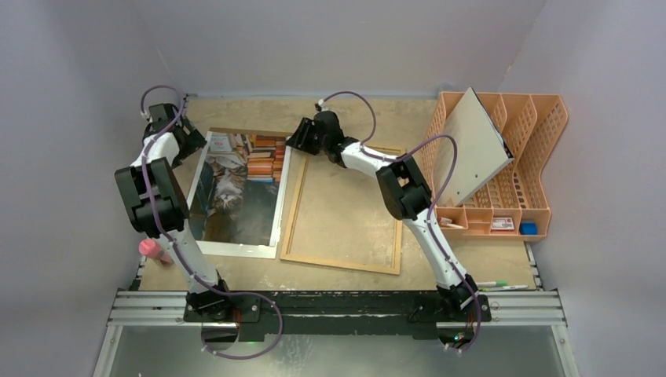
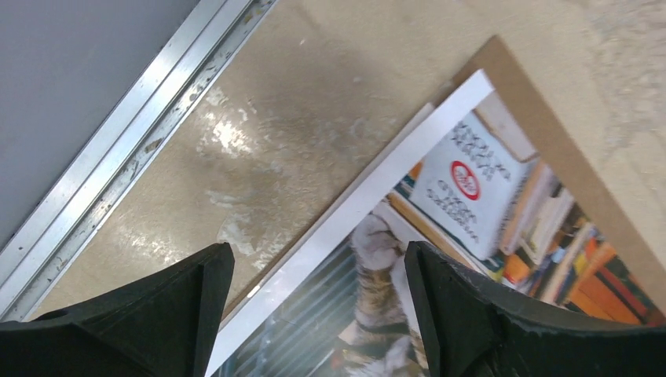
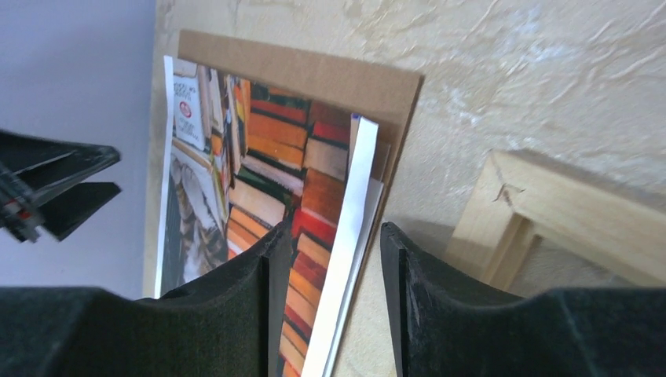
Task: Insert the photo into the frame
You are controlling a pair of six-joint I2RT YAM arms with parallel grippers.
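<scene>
From above, my left arm (image 1: 153,196) covers part of the photo (image 1: 236,192) along its left edge, and the small things (image 1: 503,224) in the orange rack (image 1: 542,126) are too small for me to name. On the right wrist camera I get only one corner of the frame (image 3: 550,228); the rest runs off the picture.

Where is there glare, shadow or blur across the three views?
Left wrist: overhead light glares off the table beside the photo; the left gripper is near-black, without detail. Right wrist: the frame corner throws a soft shadow toward the photo; table texture is crisp. Top external: even light, no glare, faint shadows only.
</scene>
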